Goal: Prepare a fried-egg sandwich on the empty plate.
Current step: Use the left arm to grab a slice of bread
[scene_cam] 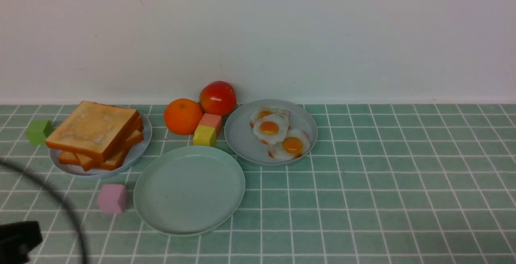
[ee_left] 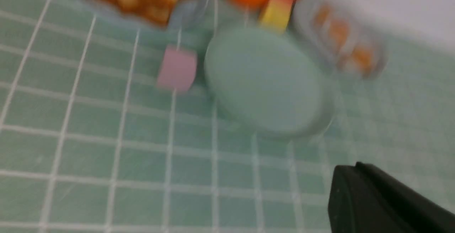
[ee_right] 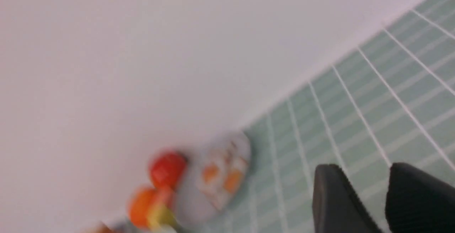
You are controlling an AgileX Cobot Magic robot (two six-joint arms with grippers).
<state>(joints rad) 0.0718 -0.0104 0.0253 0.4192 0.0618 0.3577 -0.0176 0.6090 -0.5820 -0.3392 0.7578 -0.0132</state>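
The empty mint-green plate [scene_cam: 189,189] lies front and centre; it also shows, blurred, in the left wrist view [ee_left: 266,83]. A stack of toast slices [scene_cam: 94,133] sits on a bluish-grey plate [scene_cam: 141,147] at the left. Three fried eggs [scene_cam: 269,127] lie on a second bluish-grey plate [scene_cam: 242,143] to the right. Of my left gripper only one black finger [ee_left: 373,197] shows, above bare tiles nearer than the mint plate. My right gripper [ee_right: 366,176] is open and empty, above tiles well apart from the egg plate [ee_right: 199,197].
An orange [scene_cam: 182,116], a red tomato [scene_cam: 217,97], a pink block [scene_cam: 211,121] and a yellow block [scene_cam: 204,136] crowd behind the mint plate. A green cube [scene_cam: 39,132] lies far left, a pink cube [scene_cam: 113,198] left of the mint plate. A black cable [scene_cam: 60,199] arcs at the front left.
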